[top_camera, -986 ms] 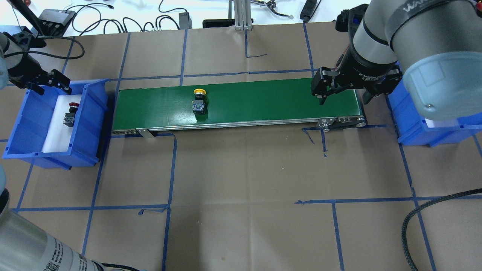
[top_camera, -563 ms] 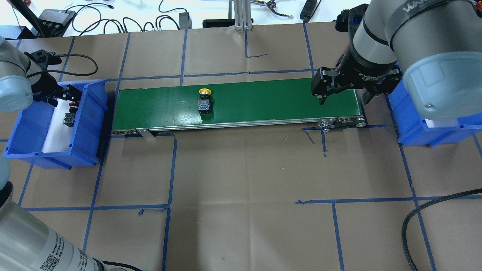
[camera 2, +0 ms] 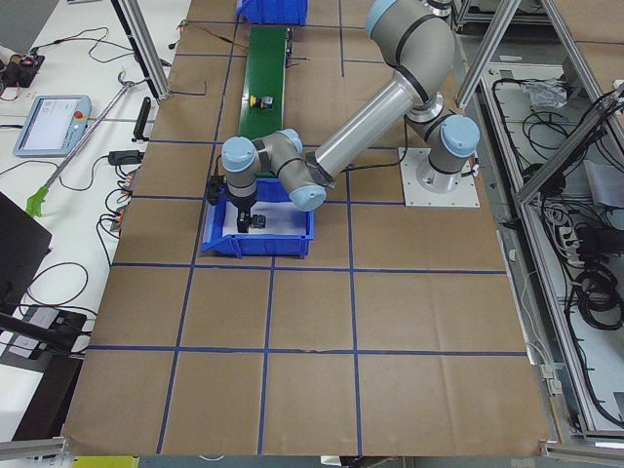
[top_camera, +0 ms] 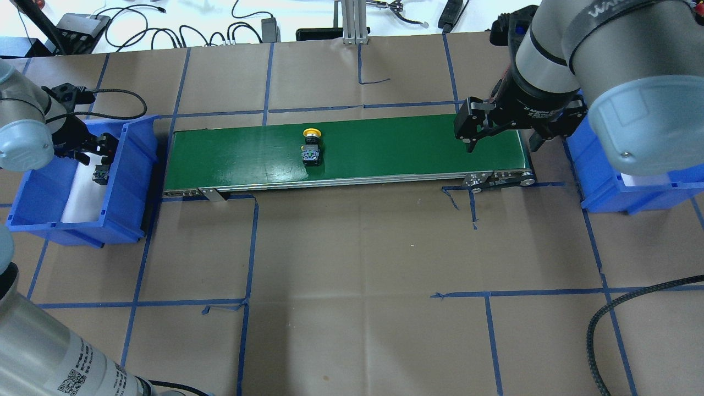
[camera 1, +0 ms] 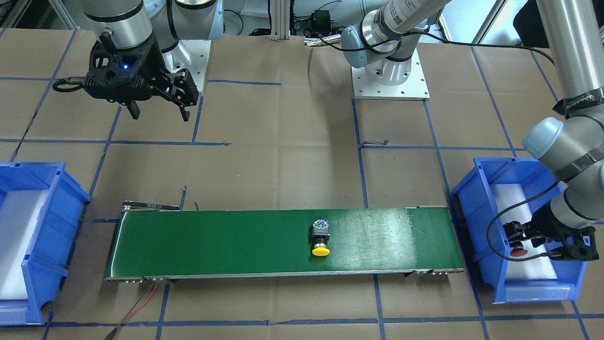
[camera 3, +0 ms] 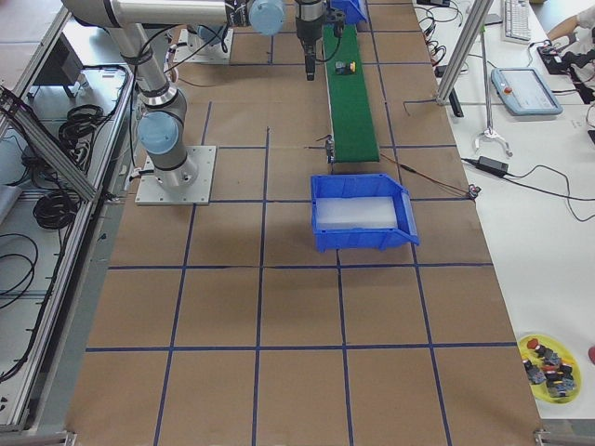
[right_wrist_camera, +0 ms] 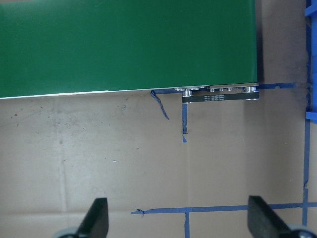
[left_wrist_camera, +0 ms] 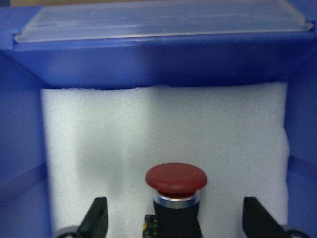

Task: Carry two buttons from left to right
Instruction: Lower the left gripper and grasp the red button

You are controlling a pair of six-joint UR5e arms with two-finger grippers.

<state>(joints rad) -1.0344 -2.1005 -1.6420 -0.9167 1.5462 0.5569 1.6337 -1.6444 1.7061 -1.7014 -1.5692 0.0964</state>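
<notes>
In the blue bin (left_wrist_camera: 148, 64) the left gripper (left_wrist_camera: 177, 220) stood wide open around the red button (left_wrist_camera: 176, 178), not touching it; only its wrist camera showed that gap. Farther on, the yellow button (top_camera: 312, 147) lay on the green belt (top_camera: 396, 148). The right gripper (top_camera: 501, 144) hung open and empty over the table beside the belt's far end, the white letters (top_camera: 602, 12) above it cut off.

1. Mid-length on conveyor belt (top_camera: 396, 146): one button (top_camera: 311, 149).
2. Inside left bin (top_camera: 135, 170), on foam pad (left_wrist_camera: 163, 129): other button (left_wrist_camera: 176, 186), straddled by left gripper (left_wrist_camera: 177, 220).
3. Above table beside belt's right end, near right bin (top_camera: 605, 192): right gripper (top_camera: 503, 144).
</notes>
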